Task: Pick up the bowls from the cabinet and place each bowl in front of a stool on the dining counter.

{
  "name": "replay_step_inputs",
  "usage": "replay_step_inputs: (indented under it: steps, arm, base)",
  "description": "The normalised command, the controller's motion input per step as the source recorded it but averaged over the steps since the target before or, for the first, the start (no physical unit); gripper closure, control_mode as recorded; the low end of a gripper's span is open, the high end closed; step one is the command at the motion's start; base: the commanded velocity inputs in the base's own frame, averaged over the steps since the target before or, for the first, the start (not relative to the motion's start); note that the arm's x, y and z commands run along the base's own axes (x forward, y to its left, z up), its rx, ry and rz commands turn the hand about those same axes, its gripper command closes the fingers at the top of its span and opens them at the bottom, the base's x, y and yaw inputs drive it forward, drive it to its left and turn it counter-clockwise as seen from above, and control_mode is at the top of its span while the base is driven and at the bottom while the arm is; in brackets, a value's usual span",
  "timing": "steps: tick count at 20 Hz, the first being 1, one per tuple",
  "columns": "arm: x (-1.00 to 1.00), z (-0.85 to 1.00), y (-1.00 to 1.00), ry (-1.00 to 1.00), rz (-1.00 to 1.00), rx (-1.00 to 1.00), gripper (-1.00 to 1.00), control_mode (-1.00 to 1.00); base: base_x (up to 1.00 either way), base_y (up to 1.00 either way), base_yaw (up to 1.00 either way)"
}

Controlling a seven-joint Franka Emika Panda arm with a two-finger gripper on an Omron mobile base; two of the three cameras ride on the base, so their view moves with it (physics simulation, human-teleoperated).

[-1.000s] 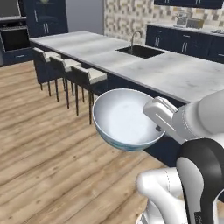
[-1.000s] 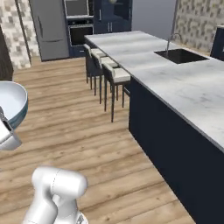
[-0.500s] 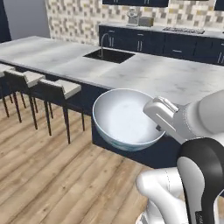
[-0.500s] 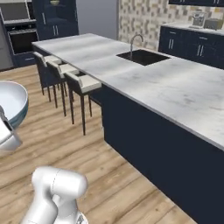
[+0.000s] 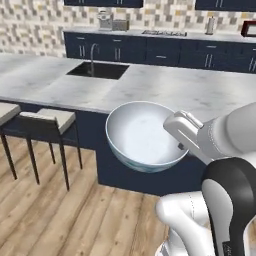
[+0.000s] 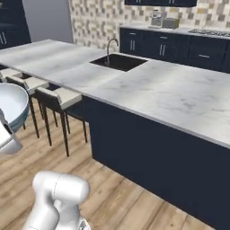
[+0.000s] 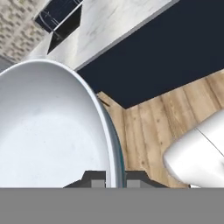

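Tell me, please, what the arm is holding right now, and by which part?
The white bowl, gripped at its rim, with one of the jaws on each side of the rim.

You have one glossy white bowl with a blue-teal outer pattern (image 5: 142,132), at the centre of the left base frame. You can count two white-cushioned stools with thin dark legs (image 5: 49,120) at its left edge, three (image 6: 57,95) in the right base frame's left half. One black sink basin (image 5: 98,70) sits upper left, with one arched steel tap (image 5: 92,50). One long white-grey veined marble surface (image 6: 170,96).
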Motion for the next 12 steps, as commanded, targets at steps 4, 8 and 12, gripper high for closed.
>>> replay_step_inputs:
  steps: [4,8,12]
  arm:
    - [0.00,0.00,0.00,0.00,0.00,0.00,1.00,1.00]
    - [0.00,0.00,0.00,0.00,0.00,0.00,1.00,1.00]
    - [0.00,0.00,0.00,0.00,0.00,0.00,1.00,1.00]
  base:
    - [1.00,1.00,-0.51]
    - [1.00,1.00,-0.55]
    - [1.00,1.00,-0.55]
